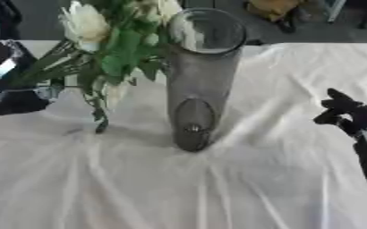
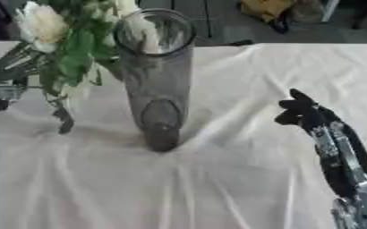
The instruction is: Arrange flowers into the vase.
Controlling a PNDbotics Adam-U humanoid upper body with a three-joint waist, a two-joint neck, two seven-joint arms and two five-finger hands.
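One vase [image 1: 198, 85], tall, smoked glass, empty, upright on a rumpled white cloth [image 1: 218, 188]; landmark for all entries.

Right hand [image 2: 300, 112]: right of the vase, well apart, fingers curled, holding nothing.

Left hand [image 1: 18, 100]: left of the vase, apparently clamped on the stems; fingers partly hidden.

Flowers [image 1: 85, 24]: white blooms, green leaves, held tilted, heads level with the rim and just left of it, none inside yet.

Risks, as judged: leaves or stems may snag the rim and tip the narrow vase; the creased cloth gives poor footing; no hand steadies the vase.
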